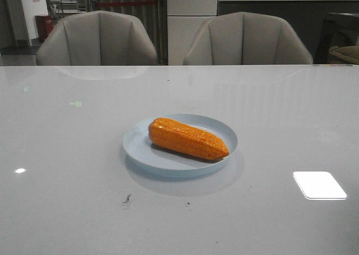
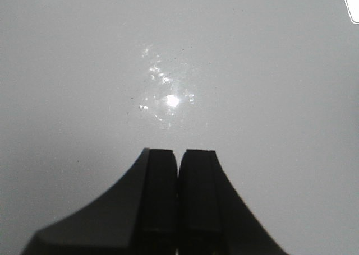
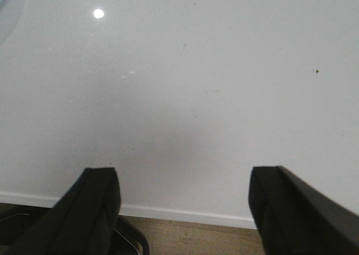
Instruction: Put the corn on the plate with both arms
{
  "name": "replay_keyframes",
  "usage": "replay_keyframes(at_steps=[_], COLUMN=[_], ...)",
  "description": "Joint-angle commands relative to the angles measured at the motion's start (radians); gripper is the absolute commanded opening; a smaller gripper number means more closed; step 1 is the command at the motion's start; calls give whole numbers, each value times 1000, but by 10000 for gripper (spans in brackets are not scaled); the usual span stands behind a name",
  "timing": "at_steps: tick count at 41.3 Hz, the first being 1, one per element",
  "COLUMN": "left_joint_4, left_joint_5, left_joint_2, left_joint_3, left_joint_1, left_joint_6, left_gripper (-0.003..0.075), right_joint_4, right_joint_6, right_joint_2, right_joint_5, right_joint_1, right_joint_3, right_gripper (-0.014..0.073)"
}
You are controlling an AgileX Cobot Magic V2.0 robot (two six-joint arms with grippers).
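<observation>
The orange corn (image 1: 187, 138) lies across the pale blue plate (image 1: 138, 148) in the middle of the table, its tapered end toward the right. No gripper shows in the front view. In the left wrist view my left gripper (image 2: 179, 154) is shut and empty, its fingers pressed together over bare white table. In the right wrist view my right gripper (image 3: 182, 176) is open and empty, its fingers wide apart over the table's near edge. A sliver of the plate (image 3: 4, 3) shows at that view's corner.
Two grey chairs (image 1: 98, 39) (image 1: 247, 40) stand behind the table's far edge. A bright light reflection (image 1: 318, 185) lies on the table at the right front. The table's front edge (image 3: 185, 214) and brown floor show between my right fingers.
</observation>
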Motion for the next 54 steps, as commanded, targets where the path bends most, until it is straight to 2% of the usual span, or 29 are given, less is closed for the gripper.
replay_keyframes(at_steps=[1, 23, 28, 37, 45, 54], left_joint_4=[-12, -9, 44, 61, 61, 61], left_joint_5=[-65, -67, -73, -83, -98, -283], left_joint_2=[-16, -16, -50, -228, -469, -742], left_joint_3=[-37, -37, -34, 51, 210, 398], left_joint_1=[0, 0, 0, 0, 0, 0], left_joint_6=[-11, -11, -11, -11, -11, -11], left_gripper=[89, 89, 89, 89, 89, 89], right_joint_4=[7, 7, 7, 7, 7, 7], right_joint_6=[2, 2, 2, 2, 2, 2], right_joint_2=[-7, -7, -7, -7, -7, -7], right_joint_5=[-39, -39, -39, -39, -39, -39], right_joint_1=[-9, -9, -9, -9, -9, -9], right_joint_3=[-25, -25, -25, -25, -25, -25], right_gripper=[584, 584, 584, 584, 584, 584])
